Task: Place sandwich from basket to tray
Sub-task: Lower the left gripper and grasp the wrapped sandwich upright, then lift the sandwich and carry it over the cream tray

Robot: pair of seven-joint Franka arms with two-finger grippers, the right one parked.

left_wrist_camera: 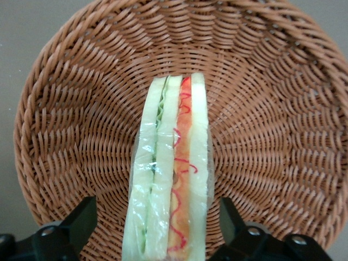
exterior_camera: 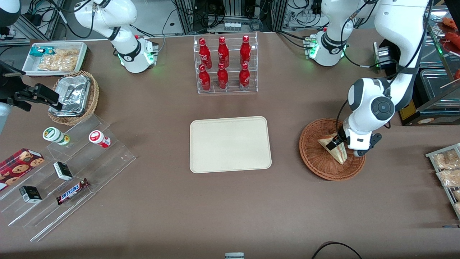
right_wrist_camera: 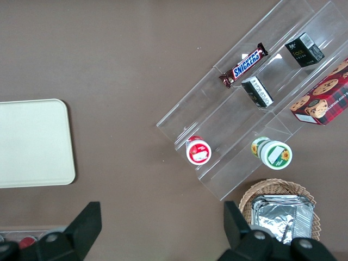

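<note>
Legible writing is scarce: a Snickers bar [exterior_camera: 73,191] lies on the clear acrylic stepped stand [exterior_camera: 64,176] at the lower left of the front view, its white-and-blue name readable; on the same stand sit a red box printed with chocolate-chip cookies [exterior_camera: 19,163], two small dark boxes [exterior_camera: 63,171] whose print is too small to read, and two round-lidded cups, one green-rimmed [exterior_camera: 54,135], one red-rimmed [exterior_camera: 99,139]; at upper centre a clear rack holds six red bottles [exterior_camera: 223,63] with white script I cannot make out.

The sandwich [exterior_camera: 334,146] lies in the reddish-brown wicker basket [exterior_camera: 316,158] at the right of the front view, on the brown counter [exterior_camera: 230,208]; its clear wrap shows pale bread with a green layer and a red-orange layer on the cut edge; the end effector [exterior_camera: 339,144] is still above the basket and the wedge; in the left wrist view the sandwich [left_wrist_camera: 171,179] runs between the two black fingers [left_wrist_camera: 81,223], which stand wide on either side with basket weave showing in the gaps, so nothing is gripped.

The cream-beige tray [exterior_camera: 230,144] sits at centre frame, well apart from the basket, toward the parked arm's end.
</note>
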